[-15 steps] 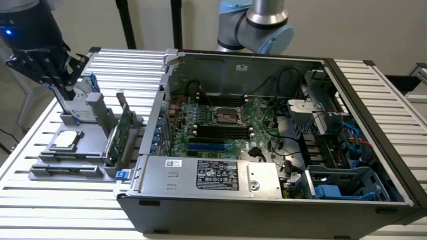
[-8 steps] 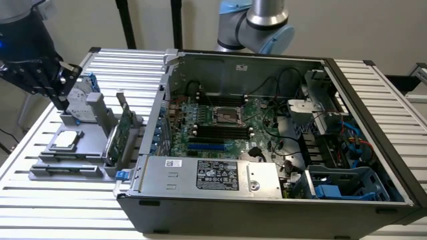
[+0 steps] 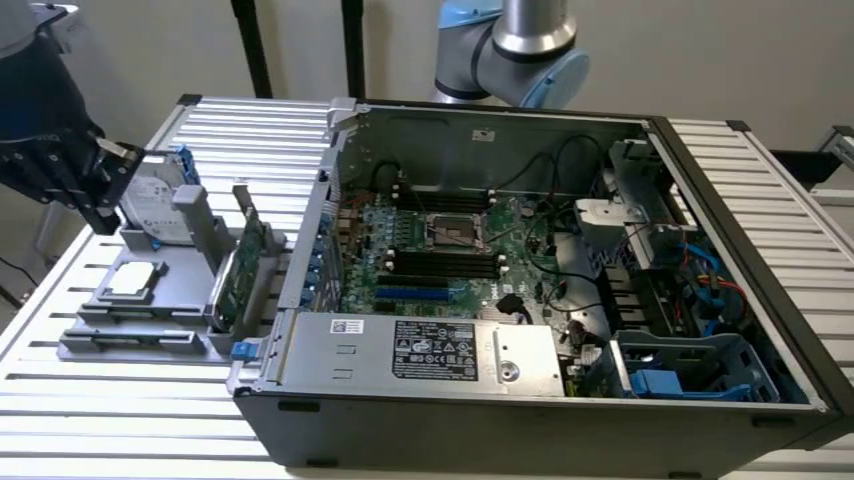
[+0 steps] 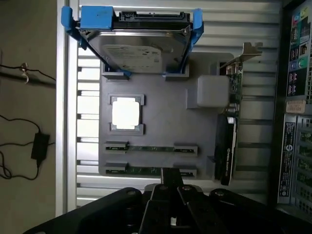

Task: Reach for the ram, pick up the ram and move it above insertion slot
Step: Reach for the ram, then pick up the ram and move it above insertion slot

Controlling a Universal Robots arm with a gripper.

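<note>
The ram (image 4: 151, 148) is seen as a thin green stick lying flat in a gray parts holder (image 4: 165, 117), with a second stick (image 4: 146, 170) of the same kind just beside it. The holder is set on the slatted table (image 3: 134, 420) at the exterior view's left, beside the open computer case (image 3: 534, 420). A silver hard drive (image 4: 131, 48), a processor chip (image 4: 126, 113) and an upright expansion card (image 4: 226, 146) are kept on the same holder.

The gripper (image 4: 170, 178) is held above the holder. Its fingers are pressed together and nothing is grasped between them.

The step in hand is judged to be the reach. To be done well, the fingers would need to be spread before any descent, just wide enough to straddle the stick's narrow edge. The approach is best lined up along the stick's length and centred between the two end cradles (image 4: 116, 146), so that the stick is lifted level. The neighbouring stick should be left untouched, and the tall expansion card at the holder's side should be given clearance.
</note>
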